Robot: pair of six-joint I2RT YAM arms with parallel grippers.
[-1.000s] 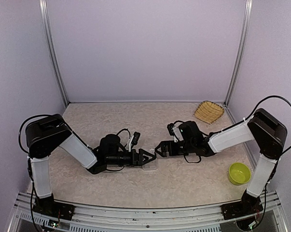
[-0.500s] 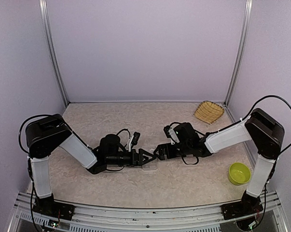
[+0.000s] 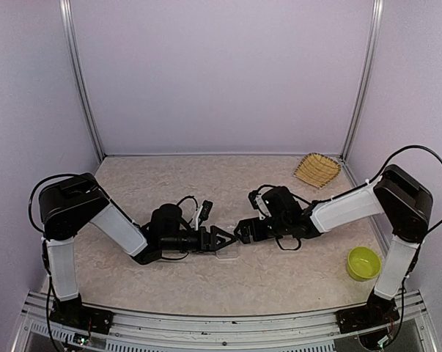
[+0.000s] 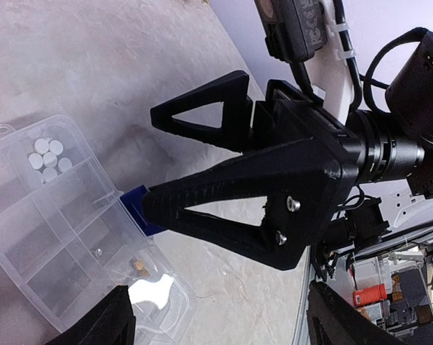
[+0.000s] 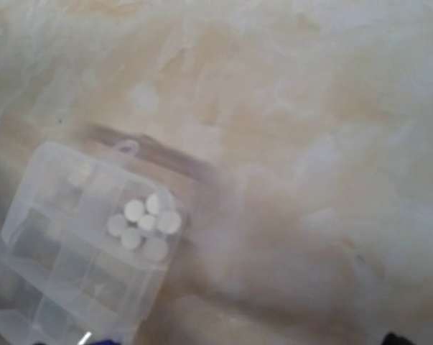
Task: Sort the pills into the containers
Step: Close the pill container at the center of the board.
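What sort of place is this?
Likely a robot test cell: two arms bolted to a table, plain walls around, with a pill box, bowl and basket laid out.

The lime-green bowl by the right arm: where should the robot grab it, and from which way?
Probably by the rim of the small round lime-green bowl, coming straight down from above. It stands upright with its open mouth facing up, so the thin edge is free to pinch, while its rounded wall looks too wide to squeeze from the side.
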